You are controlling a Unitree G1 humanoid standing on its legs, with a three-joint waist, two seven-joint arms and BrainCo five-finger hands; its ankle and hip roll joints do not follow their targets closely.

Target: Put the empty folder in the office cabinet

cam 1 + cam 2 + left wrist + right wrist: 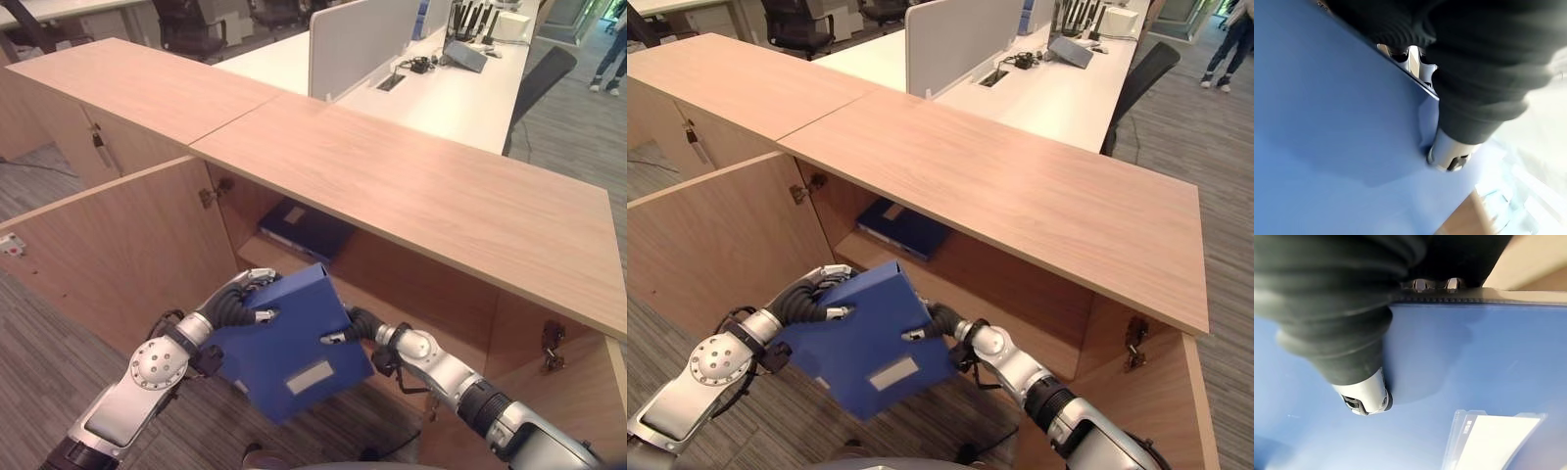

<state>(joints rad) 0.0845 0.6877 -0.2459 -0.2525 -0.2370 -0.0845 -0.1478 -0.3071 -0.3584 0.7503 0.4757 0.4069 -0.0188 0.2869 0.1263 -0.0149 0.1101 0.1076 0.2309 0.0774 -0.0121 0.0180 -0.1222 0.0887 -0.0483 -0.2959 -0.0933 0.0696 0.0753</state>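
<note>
A blue folder [289, 352] with a white label [1493, 440] hangs tilted in front of the open wooden cabinet [392, 186], just below its shelf opening. My left hand [240, 299] grips its left upper edge, with the thumb [1447, 152] on the blue face [1327, 122] and the fingers curled over the edge. At the folder's right edge my right hand [351, 325] pinches it the same way, its thumb [1364, 396] pressed on the cover [1459, 362].
Another dark blue folder [304, 230] lies flat on the shelf inside the cabinet. The cabinet's left door [108, 245] stands open, as does the right door [558, 411]. Behind are a white desk [441, 93], a dark chair [539, 78] and a person's legs [612, 49].
</note>
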